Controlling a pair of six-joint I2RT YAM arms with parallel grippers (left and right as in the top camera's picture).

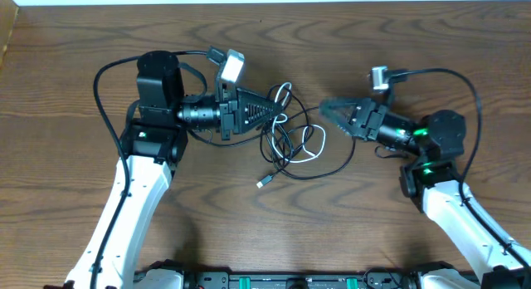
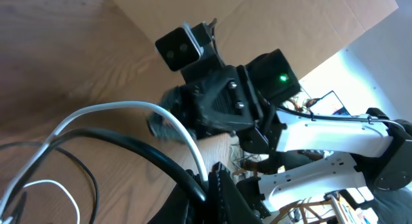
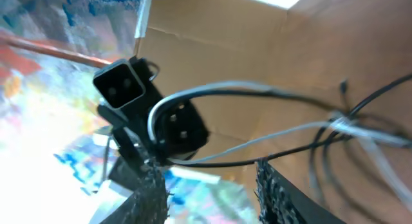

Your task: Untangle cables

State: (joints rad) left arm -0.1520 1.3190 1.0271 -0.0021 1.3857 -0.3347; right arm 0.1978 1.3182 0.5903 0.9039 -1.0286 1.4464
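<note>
The black cable (image 1: 286, 160) and the white cable (image 1: 314, 145) lie tangled in loops at the table's middle, with a small plug end (image 1: 263, 183) at the front. My left gripper (image 1: 279, 115) points right and is shut on both cables at the bundle's left edge. In the left wrist view the black cable (image 2: 138, 147) and the white cable (image 2: 116, 108) run into the jaws (image 2: 209, 180). My right gripper (image 1: 328, 111) is open just right of the bundle. In the right wrist view its fingers (image 3: 212, 185) are spread, with the cables (image 3: 309, 130) stretched across just beyond them.
Thick black wires (image 1: 104, 90) loop from the arm bases on the wooden table (image 1: 249, 239). The table's far edge (image 1: 265, 8) runs along the top.
</note>
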